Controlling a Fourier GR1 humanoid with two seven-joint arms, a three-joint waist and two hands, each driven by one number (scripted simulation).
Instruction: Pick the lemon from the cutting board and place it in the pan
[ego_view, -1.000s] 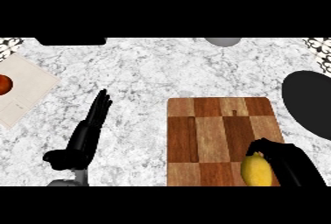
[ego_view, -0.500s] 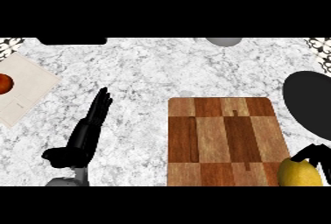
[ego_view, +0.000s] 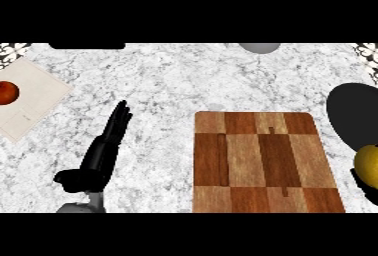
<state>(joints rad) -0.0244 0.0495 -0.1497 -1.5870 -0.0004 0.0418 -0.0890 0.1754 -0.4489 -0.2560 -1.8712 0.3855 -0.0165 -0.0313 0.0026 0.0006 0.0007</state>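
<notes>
The yellow lemon (ego_view: 367, 163) is at the right edge, just off the wooden cutting board (ego_view: 260, 161), held by my right hand (ego_view: 367, 189), of which only dark fingers show beneath the fruit. The black pan (ego_view: 353, 115) lies at the far right, directly beyond the lemon. On the marble counter left of the board my left hand (ego_view: 103, 148) rests open, fingers straight and pointing away from me.
A beige napkin (ego_view: 29, 102) at the far left carries a red fruit (ego_view: 7, 92). A grey round object (ego_view: 259, 47) and a dark item (ego_view: 86, 46) sit at the counter's far edge.
My right hand has carried the lemon from the board's near right corner off to the right, up beside the pan. The left hand has stayed put.
</notes>
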